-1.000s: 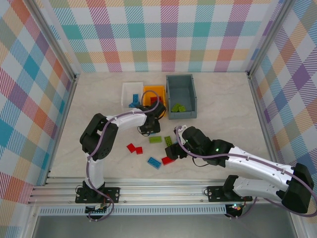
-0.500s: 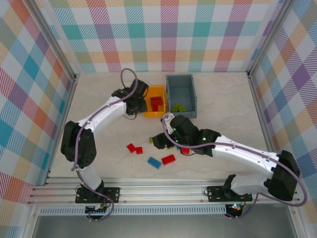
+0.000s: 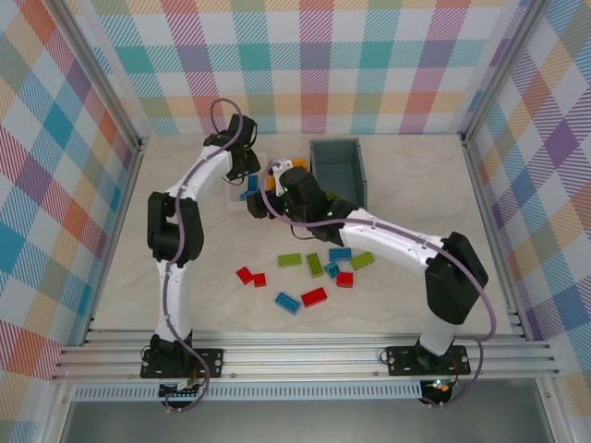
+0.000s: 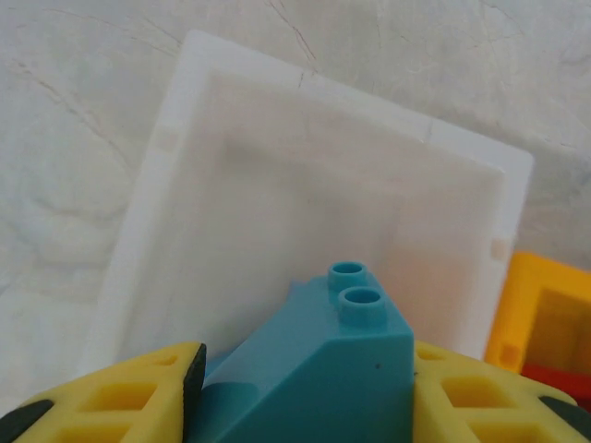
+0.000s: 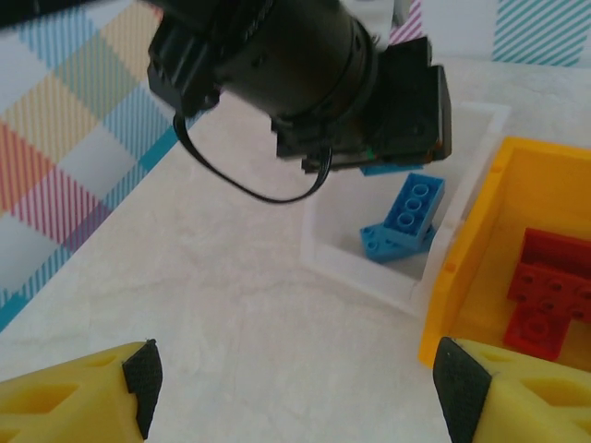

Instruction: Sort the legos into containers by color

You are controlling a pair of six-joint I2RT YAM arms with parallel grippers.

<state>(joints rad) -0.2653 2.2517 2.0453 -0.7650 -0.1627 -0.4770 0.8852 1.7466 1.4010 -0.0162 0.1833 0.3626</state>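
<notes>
My left gripper (image 4: 309, 378) is shut on a blue sloped lego (image 4: 323, 355) and hangs over the white bin (image 4: 175, 138). From above, the left gripper (image 3: 246, 175) covers only the back left part of that white bin (image 3: 233, 173). Two blue legos (image 5: 406, 217) lie inside the white bin (image 5: 369, 277). The orange bin (image 5: 471, 249) beside it holds red legos (image 5: 549, 286). My right gripper (image 5: 300, 378) is open and empty, high over bare table in front of both bins, and the top view has the right gripper (image 3: 262, 204) just below them. The grey bin (image 3: 337, 164) stands to the right.
Loose legos lie mid-table: green ones (image 3: 290, 260), blue ones (image 3: 340, 254), red ones (image 3: 314, 296) and a red pair (image 3: 247, 275). The two arms come close together near the white and orange bins. The left gripper's black body (image 5: 305, 74) hangs right ahead of my right wrist camera.
The left arm swung from mid-table up to the white bin with the blue lego. The right arm moved from the loose legos to just before the white and orange bins.
</notes>
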